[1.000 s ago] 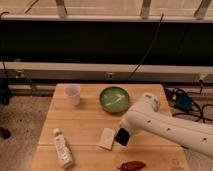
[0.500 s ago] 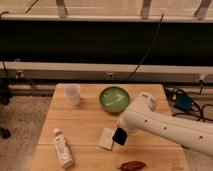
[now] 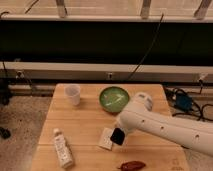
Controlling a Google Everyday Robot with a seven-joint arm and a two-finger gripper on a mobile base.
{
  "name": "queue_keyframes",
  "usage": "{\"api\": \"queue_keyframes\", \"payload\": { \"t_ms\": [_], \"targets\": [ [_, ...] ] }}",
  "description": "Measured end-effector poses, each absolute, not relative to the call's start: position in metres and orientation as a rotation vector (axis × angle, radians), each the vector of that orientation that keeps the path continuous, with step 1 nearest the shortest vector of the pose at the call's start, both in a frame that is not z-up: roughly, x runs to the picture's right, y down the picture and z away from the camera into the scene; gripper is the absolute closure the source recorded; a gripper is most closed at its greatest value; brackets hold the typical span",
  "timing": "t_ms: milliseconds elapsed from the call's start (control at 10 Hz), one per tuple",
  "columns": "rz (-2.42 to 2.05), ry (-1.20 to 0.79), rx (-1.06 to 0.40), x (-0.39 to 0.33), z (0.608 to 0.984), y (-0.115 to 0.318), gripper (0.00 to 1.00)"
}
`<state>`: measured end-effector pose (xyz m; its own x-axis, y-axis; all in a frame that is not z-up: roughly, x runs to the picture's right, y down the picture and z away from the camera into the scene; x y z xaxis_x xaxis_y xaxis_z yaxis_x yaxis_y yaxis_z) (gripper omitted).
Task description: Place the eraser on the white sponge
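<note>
One wooden tabletop (image 3: 85,120) fills the lower middle of the frame, and six loose things show on or over it. One white cup (image 3: 73,94) stands near its upper left corner. One green bowl (image 3: 114,98) sits right of the cup, near the back edge, with something pale inside that I cannot make out. One white bottle (image 3: 62,147) lies on its side at the lower left. One reddish-brown pepper-shaped object (image 3: 132,164) lies at the lower edge, right of centre. One white sponge (image 3: 106,138) lies flat at lower centre. One eraser (image 3: 118,135), black, hangs in the gripper well above the table, overlapping the sponge's right edge in the view.

One white arm (image 3: 165,127) reaches in from the lower right, and its gripper (image 3: 120,134) is at the eraser, just below the bowl. The jaws are clamped on the eraser.
</note>
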<state>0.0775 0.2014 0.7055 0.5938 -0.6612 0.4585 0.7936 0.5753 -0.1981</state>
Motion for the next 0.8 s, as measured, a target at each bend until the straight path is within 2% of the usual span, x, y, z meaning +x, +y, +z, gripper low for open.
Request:
{"api": "queue_keyframes", "payload": {
  "t_ms": [800],
  "targets": [
    [-0.903,-0.382,-0.397,0.060,0.710,0.207,0.84]
  ]
}}
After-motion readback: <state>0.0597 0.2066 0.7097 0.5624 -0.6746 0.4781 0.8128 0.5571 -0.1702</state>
